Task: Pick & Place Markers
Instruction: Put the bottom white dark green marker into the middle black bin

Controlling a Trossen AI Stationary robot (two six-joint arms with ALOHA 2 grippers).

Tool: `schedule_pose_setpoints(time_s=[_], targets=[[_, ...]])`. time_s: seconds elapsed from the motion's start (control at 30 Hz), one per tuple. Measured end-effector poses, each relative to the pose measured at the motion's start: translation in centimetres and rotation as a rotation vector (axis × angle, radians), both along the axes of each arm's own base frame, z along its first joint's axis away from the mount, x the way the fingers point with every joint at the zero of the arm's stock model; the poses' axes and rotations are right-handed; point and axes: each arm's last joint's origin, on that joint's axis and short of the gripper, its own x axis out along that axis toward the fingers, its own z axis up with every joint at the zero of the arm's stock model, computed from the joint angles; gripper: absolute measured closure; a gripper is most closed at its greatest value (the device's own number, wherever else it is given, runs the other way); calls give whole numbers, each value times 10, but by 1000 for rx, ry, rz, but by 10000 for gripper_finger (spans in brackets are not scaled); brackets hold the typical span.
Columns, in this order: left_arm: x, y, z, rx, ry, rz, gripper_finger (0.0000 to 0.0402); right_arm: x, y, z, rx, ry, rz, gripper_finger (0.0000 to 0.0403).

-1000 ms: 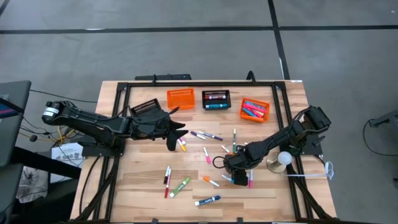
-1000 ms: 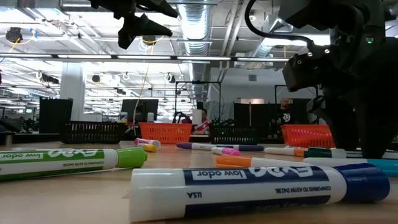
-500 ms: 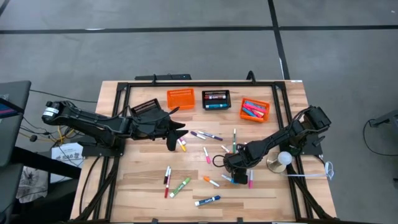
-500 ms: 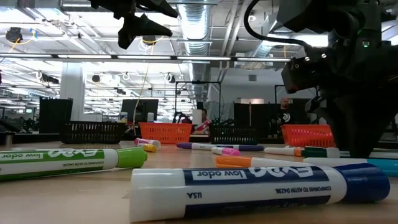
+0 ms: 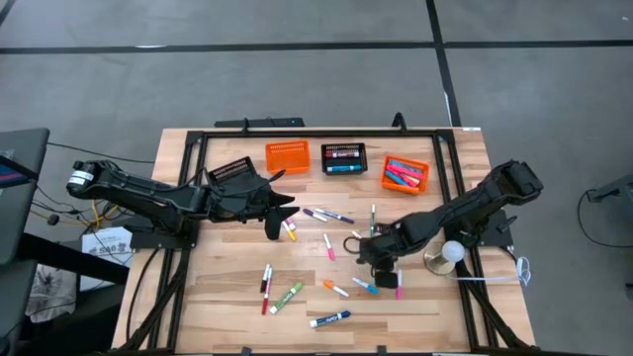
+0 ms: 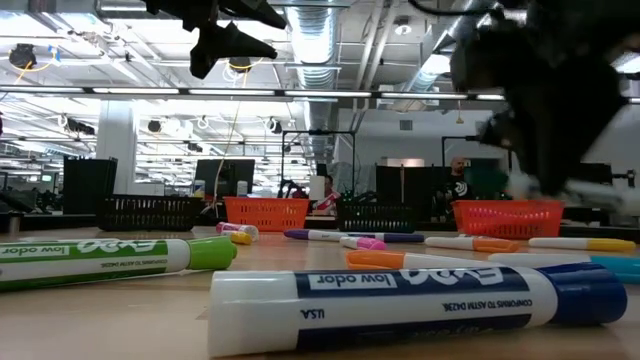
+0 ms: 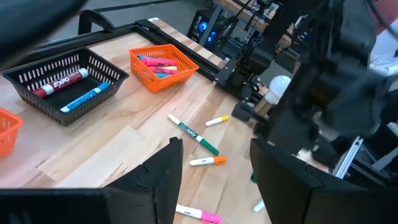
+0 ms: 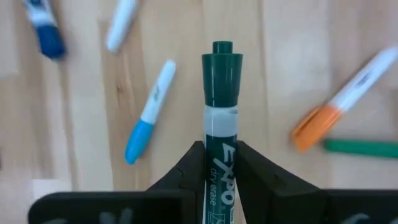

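Many markers lie scattered on the wooden table point(image 5: 227, 297), among them a purple one point(image 5: 326, 215), a green one point(image 5: 288, 296) and a blue one point(image 5: 329, 318). At the table's middle right, my right gripper point(image 5: 381, 259) is shut on a dark green marker point(image 8: 221, 118). My left gripper point(image 5: 282, 210) hangs open above the table's left half, its fingers point(image 7: 166, 177) empty. In the low view it shows high up point(image 6: 235, 35). My right gripper pinches the green marker's barrel point(image 8: 221, 140) between its two fingers, one on each side, coming from above. The capped end point(image 8: 222, 71) sticks out past the fingertips. The marker is lifted clear of the table.
Along the far edge stand an orange basket point(image 5: 287, 156), a black basket point(image 5: 343, 158) with markers and an orange basket point(image 5: 406, 174) with markers. Another black basket point(image 5: 232, 170) sits by the left arm. A white ball point(image 5: 452, 252) lies beside the right arm.
My right gripper has taken the green marker off the table and risen with it, shifting a little toward the far edge. The marker lay flat among the others and now hangs clear.
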Motion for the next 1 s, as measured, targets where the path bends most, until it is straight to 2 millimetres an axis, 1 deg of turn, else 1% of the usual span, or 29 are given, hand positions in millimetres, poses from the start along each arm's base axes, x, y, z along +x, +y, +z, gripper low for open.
schedule_pose_setpoints(time_s=[0.13, 0.23, 0.43, 0.57, 0.63, 0.7, 0.8, 0.9, 1.0], targets=[[0, 0, 0, 38, 10, -12, 215, 0, -18, 22, 11, -111, 9, 346], [0, 0, -1, 40, 14, -12, 215, -1, -30, 40, 63, -192, 43, 346], [0, 0, -1, 37, 14, -12, 215, 0, -48, 76, 292, -436, 162, 346], [-1, 0, -6, 35, 27, -10, 215, 1, -60, 95, 430, -565, 241, 346], [-2, 0, -11, 25, 40, -6, 215, 1, -65, 98, 492, -589, 268, 346], [-4, 1, -17, 4, 53, 2, 215, 1, -70, 99, 528, -584, 256, 346], [-7, 1, -27, -28, 75, 16, 215, 3, -74, 96, 518, -567, 224, 346], [-9, 2, -34, -47, 87, 25, 215, 5, -80, 93, 435, -566, 147, 346], [-10, 2, -38, -47, 96, 26, 215, 4, -92, 87, 258, -528, 7, 346]])
